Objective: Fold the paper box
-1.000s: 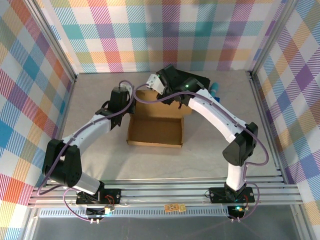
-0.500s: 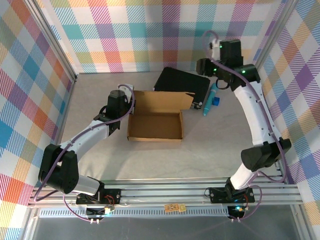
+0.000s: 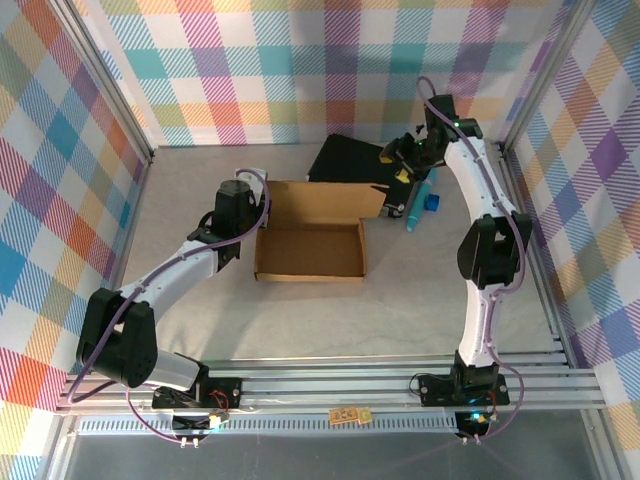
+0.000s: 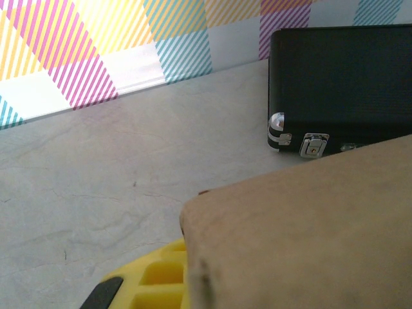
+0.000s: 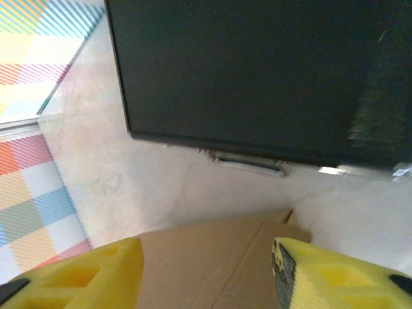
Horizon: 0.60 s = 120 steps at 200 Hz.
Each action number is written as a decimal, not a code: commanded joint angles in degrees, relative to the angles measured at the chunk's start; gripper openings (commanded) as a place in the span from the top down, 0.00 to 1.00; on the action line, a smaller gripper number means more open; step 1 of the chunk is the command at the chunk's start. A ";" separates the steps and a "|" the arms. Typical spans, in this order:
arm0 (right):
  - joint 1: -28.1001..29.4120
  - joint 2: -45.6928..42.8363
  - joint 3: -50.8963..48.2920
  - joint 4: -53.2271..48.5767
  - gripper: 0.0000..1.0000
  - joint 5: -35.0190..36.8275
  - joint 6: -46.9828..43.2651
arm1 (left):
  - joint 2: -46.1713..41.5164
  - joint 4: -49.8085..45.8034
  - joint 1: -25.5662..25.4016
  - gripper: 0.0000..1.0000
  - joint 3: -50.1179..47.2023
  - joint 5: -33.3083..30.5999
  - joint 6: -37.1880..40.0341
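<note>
Both: right end effector (image 5: 206,254) spread, lowered; left end effector (image 3: 252,180) at paper box (image 3: 310,250), unclear

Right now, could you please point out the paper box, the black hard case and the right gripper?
paper box (image 3: 312,250), top external view, on its inner floor.
black hard case (image 4: 341,77), left wrist view, on its broad face.
right gripper (image 5: 205,251), right wrist view, between its yellow fingertips.

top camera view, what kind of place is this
Probably a robot lab test cell, not a home: a left arm and a right arm bolted to a metal rail, plaid backdrop panels around a table holding a cardboard box and a black case.
</note>
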 commanded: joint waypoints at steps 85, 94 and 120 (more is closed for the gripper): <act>4.10 -9.25 -18.75 8.56 0.38 -12.92 15.43 | 0.06 2.45 -0.50 1.00 -1.04 -3.17 -8.31; 4.28 -9.85 -19.69 8.89 0.38 -13.00 16.39 | 0.15 2.44 -0.50 1.00 -0.82 -3.46 -8.91; 4.74 -12.33 -24.04 11.98 0.38 -13.53 20.50 | 0.38 2.91 -0.51 1.00 -0.82 -3.88 -10.98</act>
